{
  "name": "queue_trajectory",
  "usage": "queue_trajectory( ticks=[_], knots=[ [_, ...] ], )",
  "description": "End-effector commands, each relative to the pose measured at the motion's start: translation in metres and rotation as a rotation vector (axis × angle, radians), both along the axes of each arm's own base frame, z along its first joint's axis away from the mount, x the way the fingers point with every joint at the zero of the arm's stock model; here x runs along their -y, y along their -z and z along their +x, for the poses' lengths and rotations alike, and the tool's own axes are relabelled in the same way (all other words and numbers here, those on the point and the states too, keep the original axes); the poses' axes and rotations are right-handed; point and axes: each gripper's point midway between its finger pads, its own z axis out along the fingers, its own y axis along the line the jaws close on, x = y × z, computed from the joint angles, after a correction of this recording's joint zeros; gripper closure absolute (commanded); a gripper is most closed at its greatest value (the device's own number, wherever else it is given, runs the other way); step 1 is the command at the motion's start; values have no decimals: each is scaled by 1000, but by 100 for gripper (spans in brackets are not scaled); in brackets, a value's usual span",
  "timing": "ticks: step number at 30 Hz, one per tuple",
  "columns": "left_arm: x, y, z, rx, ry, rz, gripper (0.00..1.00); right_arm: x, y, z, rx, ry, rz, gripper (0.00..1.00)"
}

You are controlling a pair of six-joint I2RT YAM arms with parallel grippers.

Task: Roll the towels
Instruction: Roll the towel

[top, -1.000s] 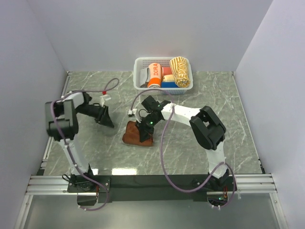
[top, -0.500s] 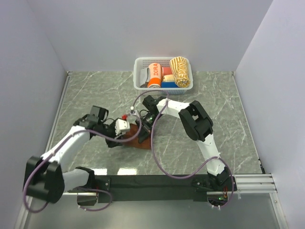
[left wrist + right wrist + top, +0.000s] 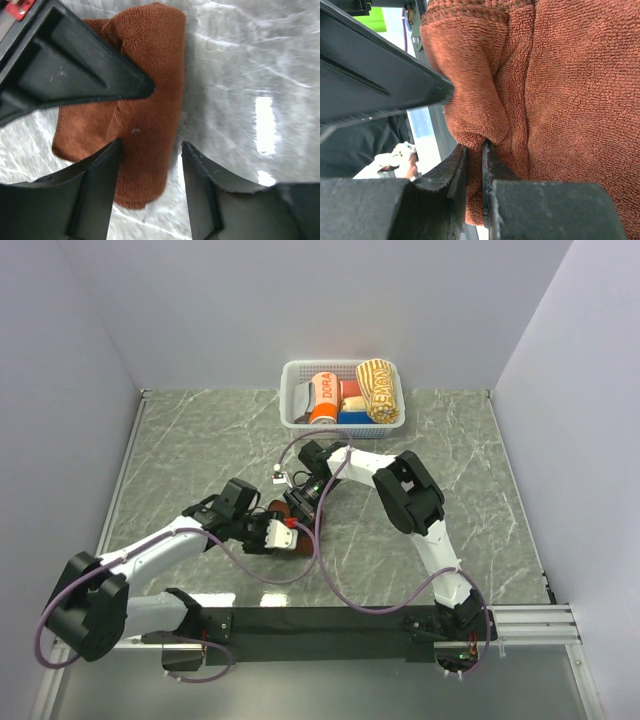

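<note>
The rust-brown towel (image 3: 303, 537) lies partly rolled on the marble table, mostly hidden under both grippers. In the left wrist view the towel (image 3: 145, 100) runs as a thick roll, and my left gripper (image 3: 150, 150) is open, straddling its near end. My right gripper (image 3: 474, 150) is shut on a fold at the edge of the towel (image 3: 560, 100). In the top view the left gripper (image 3: 288, 534) and the right gripper (image 3: 300, 508) meet over the towel. The cream-yellow striped towel (image 3: 378, 390) lies rolled in the basket.
A white basket (image 3: 290, 400) at the back holds the orange "DORA" roll (image 3: 323, 397) and small coloured rolls. Cables loop from both arms over the table. The right gripper's finger (image 3: 65, 75) crosses the left wrist view.
My left arm has moved a short way across to the rust-brown towel. My right gripper has stayed on the towel and shifted slightly.
</note>
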Motion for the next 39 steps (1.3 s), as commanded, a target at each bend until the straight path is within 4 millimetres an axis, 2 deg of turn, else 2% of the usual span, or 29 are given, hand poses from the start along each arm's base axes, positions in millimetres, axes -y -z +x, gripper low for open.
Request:
queue_trajectory(
  ticks=[1,4,5,9,12,15,16,18,19,20,21,23,24,25,27,28,30,31,33,34,35,36,37,38,39],
  knots=[
    [6,12,8,49,47,24,45,39,83,-6,83,-48,-293,100],
    [3,28,8,8,37,68,53,38,78,-3,105,-46,-283,100],
    [3,29,8,-3,38,77,61,37,75,-2,115,-49,-277,100],
    [-5,43,-6,-97,52,132,76,44,76,3,164,-62,-303,100],
    [-9,47,-20,-187,73,165,88,48,70,14,223,-58,-313,91],
    [-11,44,-34,-325,70,205,97,58,57,44,340,-2,-333,72],
    [-10,40,-35,-352,62,205,99,59,42,55,377,28,-315,69],
    [-14,40,-47,-429,64,228,99,66,24,80,434,105,-289,60],
    [-12,38,-48,-449,62,222,99,67,7,89,469,142,-264,59],
    [-12,37,-49,-467,56,225,99,68,-2,99,499,174,-243,58],
    [-11,36,-50,-508,36,234,99,77,-18,110,525,223,-228,54],
    [-9,37,-50,-552,17,246,99,85,-34,123,562,275,-210,53],
    [-10,40,-53,-595,8,265,99,95,-41,132,576,312,-211,53],
    [-6,37,-48,-608,-14,259,99,103,-53,135,599,345,-205,53],
    [-2,41,-46,-652,-35,269,99,118,-66,144,630,391,-203,52],
    [2,37,-39,-664,-55,268,99,135,-80,152,657,443,-201,53],
    [5,44,-36,-727,-77,293,99,156,-83,152,672,475,-221,53],
    [10,38,-27,-748,-99,283,99,172,-92,153,693,511,-226,53],
    [14,45,-25,-841,-119,291,99,191,-101,152,721,549,-239,53],
    [18,42,-12,-845,-133,271,99,200,-109,146,751,570,-241,52],
    [17,43,-13,-886,-139,283,99,211,-114,147,776,599,-247,53],
    [17,51,-12,-931,-146,292,99,216,-117,143,794,610,-248,52],
    [19,50,0,-924,-150,281,99,224,-123,134,833,619,-255,52],
    [17,57,-1,-969,-157,305,99,226,-126,130,855,620,-256,52],
    [17,59,3,-977,-161,306,99,228,-128,125,874,618,-255,48]
  ],
)
